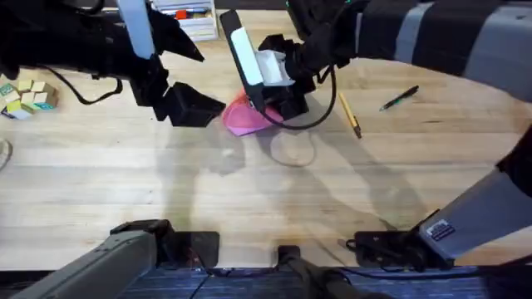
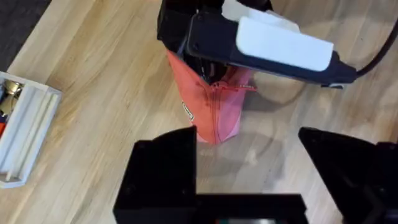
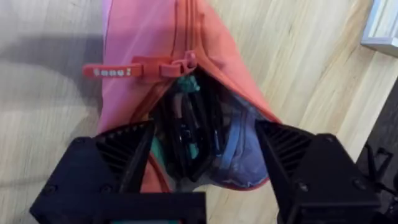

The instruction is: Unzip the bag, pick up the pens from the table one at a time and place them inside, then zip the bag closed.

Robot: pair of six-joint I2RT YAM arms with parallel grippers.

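bag half under right end effector

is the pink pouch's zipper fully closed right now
No, in the right wrist view the bag gapes open below its zipper pull, showing the dark lining.

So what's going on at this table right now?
Two robot arms are working on a pink bag on the table. The right gripper hangs open right over the bag's mouth, which is partly unzipped, with dark things already inside. The left gripper waits open just beside the bag. A yellow pen and a dark pen lie on the table to the right.
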